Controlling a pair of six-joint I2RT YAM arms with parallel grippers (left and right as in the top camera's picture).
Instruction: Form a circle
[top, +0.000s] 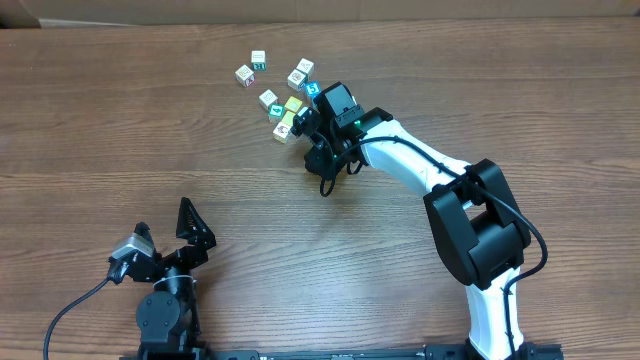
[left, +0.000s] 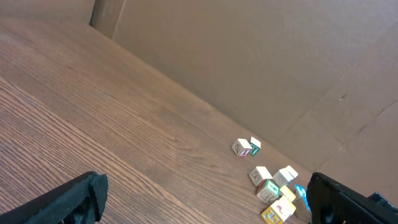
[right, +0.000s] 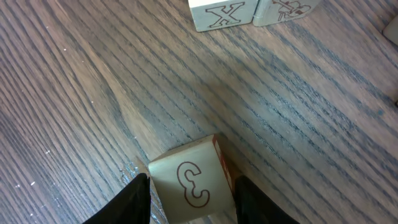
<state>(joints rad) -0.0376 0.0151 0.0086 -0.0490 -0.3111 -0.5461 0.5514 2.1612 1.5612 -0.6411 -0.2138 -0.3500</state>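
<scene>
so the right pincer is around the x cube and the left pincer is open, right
No: the right pincer is around the cube with a curly c-like mark; the x cube lies apart beyond it, per the right wrist view. The left pincer is open.

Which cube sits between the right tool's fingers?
The 3 cube, the one showing the number 3, pinched on both sides by the right tool; the X cube lies apart, farther off.

You see the right gripper (right: 191, 198) gripping both sides of a numbered cube (right: 189, 180). Well beyond that cube, an X cube (right: 221, 14) and a picture cube (right: 286, 9) touch.
</scene>
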